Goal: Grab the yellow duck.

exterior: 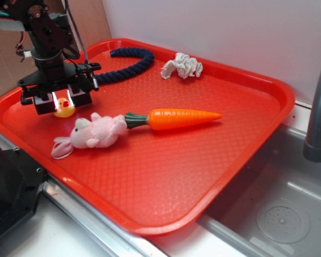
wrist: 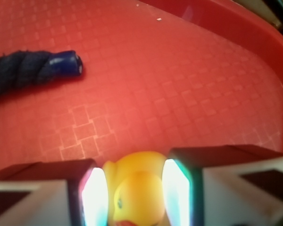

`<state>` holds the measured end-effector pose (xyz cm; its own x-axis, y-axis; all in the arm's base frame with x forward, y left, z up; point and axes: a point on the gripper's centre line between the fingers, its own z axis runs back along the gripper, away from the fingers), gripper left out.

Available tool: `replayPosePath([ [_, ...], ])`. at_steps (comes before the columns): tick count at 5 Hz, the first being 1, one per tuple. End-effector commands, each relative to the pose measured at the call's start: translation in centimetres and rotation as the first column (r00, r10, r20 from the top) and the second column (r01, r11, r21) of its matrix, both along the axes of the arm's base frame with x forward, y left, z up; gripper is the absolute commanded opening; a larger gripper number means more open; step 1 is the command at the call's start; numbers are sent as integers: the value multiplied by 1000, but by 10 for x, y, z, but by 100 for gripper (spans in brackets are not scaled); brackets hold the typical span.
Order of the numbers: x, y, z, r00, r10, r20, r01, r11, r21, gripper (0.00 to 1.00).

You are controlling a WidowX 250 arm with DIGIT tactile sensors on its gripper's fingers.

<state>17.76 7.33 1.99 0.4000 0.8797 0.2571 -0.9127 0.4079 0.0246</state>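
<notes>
Nearest in the exterior view, a steel bench edge point(exterior: 91, 225) runs under the front lip of a red tray point(exterior: 166, 176), and a sink basin point(exterior: 278, 214) with a grey faucet pipe point(exterior: 318, 107) sits to the right. On the tray's near left lies a pink plush bunny point(exterior: 93, 134), and just right of it, almost touching, an orange toy carrot point(exterior: 176, 119) points right with its green stem toward the bunny. Just behind the bunny, at the left of the tray, sits the yellow duck point(exterior: 64, 107) — the end effector point(exterior: 56, 101) is down over it, one finger on each side. The wrist view shows the duck point(wrist: 137, 193) between the two glowing pads point(wrist: 95, 197), its head and red-orange beak at the bottom edge; the pads stand right beside its body, but whether they press on it or leave a sliver of space I cannot tell. Farther back, a dark blue twisted rope point(exterior: 125, 64) curves across the far left of the tray — its capped end shows in the wrist view point(wrist: 35, 69) — and a crumpled white cloth point(exterior: 182, 66) lies to its right near the far rim.
</notes>
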Motion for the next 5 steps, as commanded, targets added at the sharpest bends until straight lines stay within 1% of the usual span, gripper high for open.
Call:
replayPosePath([
  [1, 5, -18, 61, 966, -257, 39, 259, 958, -119, 0],
  [2, 10, -44, 94, 894, -445, 62, 448, 876, -178, 0],
  [3, 11, -70, 122, 821, -561, 100, 568, 791, -229, 0],
  [4, 1, -93, 151, 737, -665, 122, 672, 700, -241, 0],
  [5, -10, -109, 173, 679, -721, 140, 730, 641, -236, 0],
])
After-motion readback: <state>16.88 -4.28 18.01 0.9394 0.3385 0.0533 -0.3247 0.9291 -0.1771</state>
